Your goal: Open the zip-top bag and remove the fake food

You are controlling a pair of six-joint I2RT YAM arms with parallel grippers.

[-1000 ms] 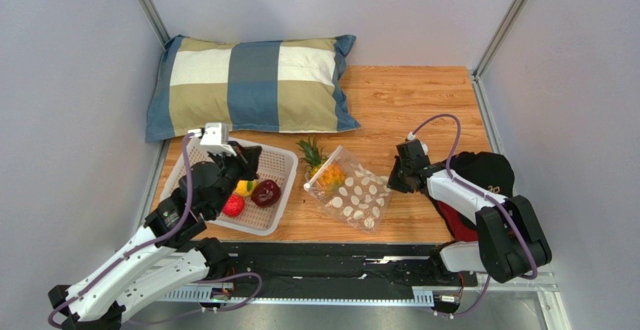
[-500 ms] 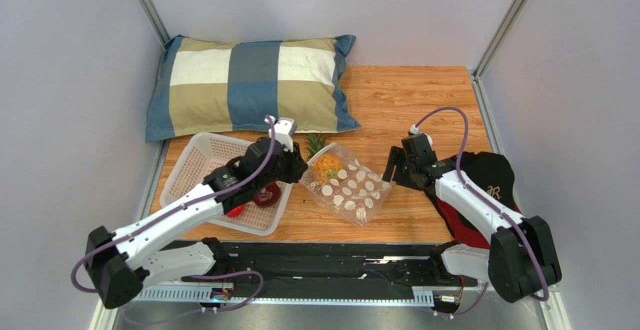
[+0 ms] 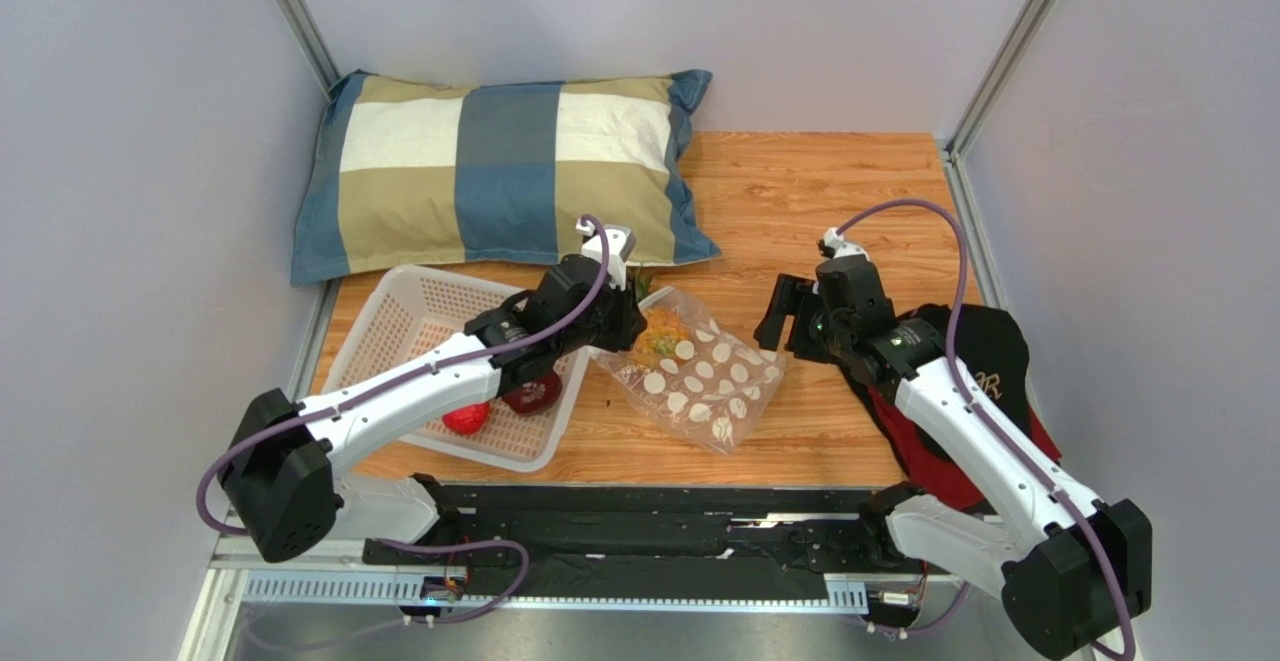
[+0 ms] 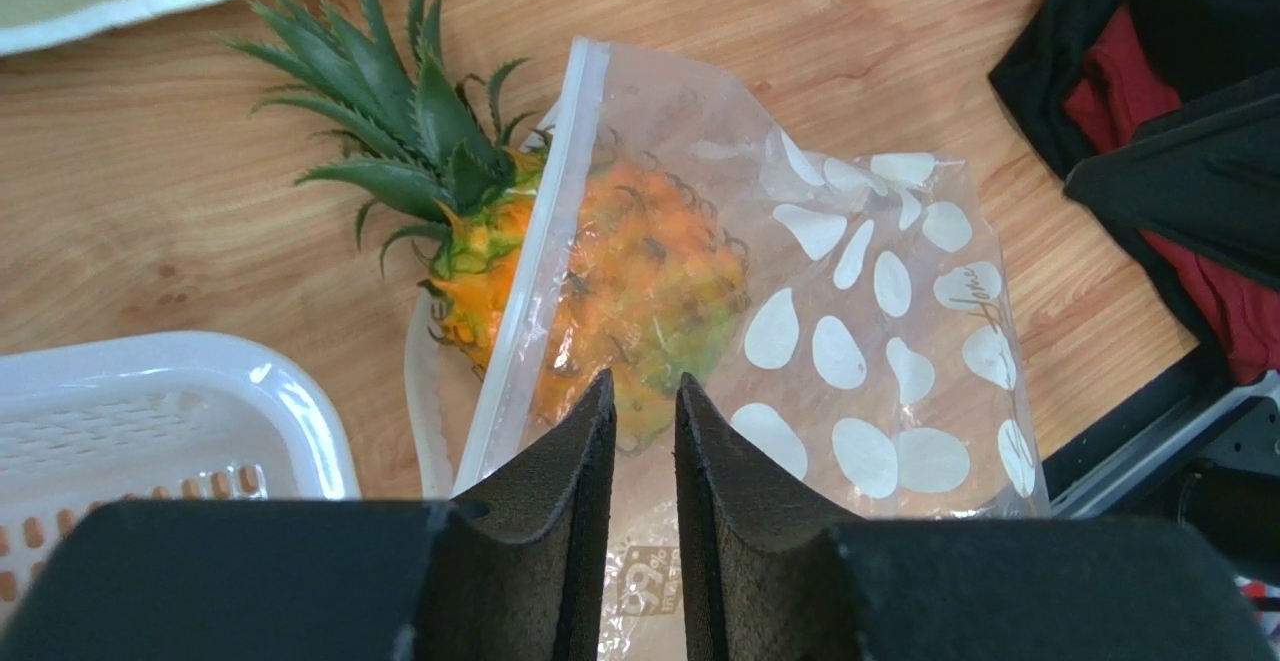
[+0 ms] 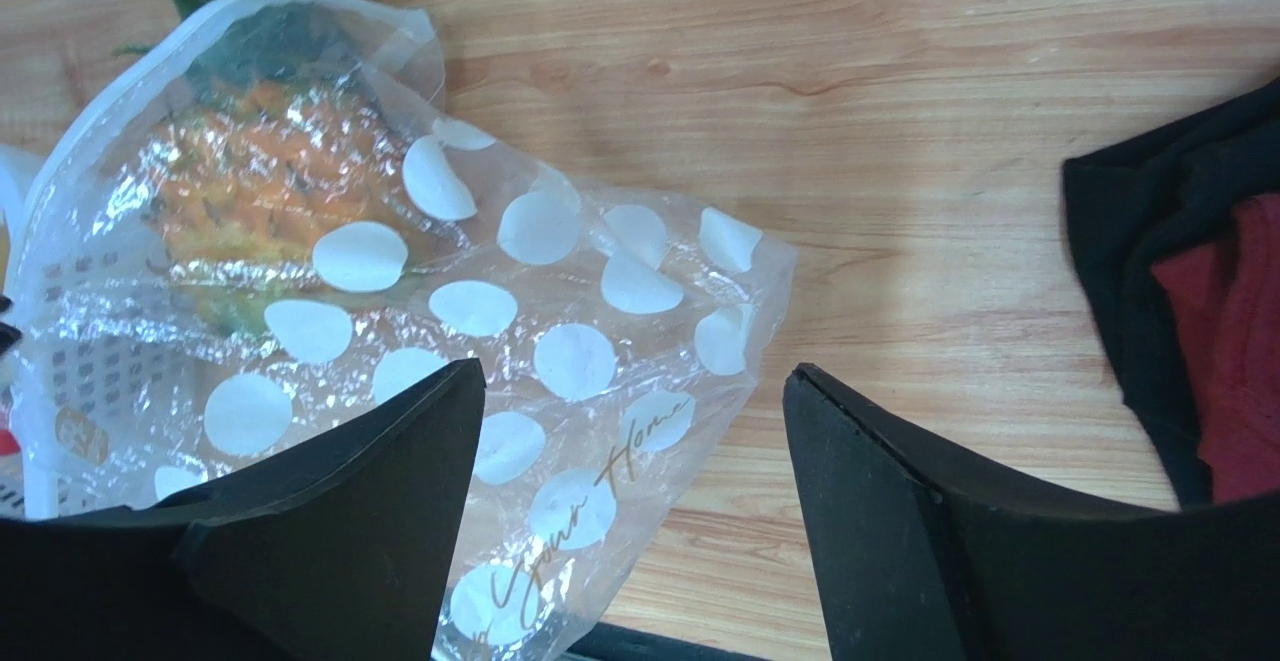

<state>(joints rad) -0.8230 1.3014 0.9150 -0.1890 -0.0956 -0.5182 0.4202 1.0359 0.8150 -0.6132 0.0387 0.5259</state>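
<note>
The clear zip-top bag [image 3: 694,379] with white oval spots lies flat on the wooden table, white zip strip [image 4: 529,264] at its left end. A toy pineapple lies in the bag mouth: its orange body [image 4: 639,286] is inside the plastic and its green crown [image 4: 398,106] pokes out. My left gripper [image 4: 646,391] hovers over the mouth end, its jaws a narrow gap apart with nothing between them. My right gripper [image 5: 631,376] stands wide open above the bag's far corner [image 5: 736,294]. A maroon piece [image 3: 535,393] and a red berry [image 3: 466,420] lie in the white basket [image 3: 406,316].
A checked pillow [image 3: 504,166] fills the back left of the table. A black and red cap [image 3: 984,384] lies at the right edge under my right arm. The black rail [image 3: 661,519] runs along the near edge.
My left arm swung right from over the basket to the bag's mouth. Both grippers went from shut to open, the right one wide. The bag shifted slightly.
</note>
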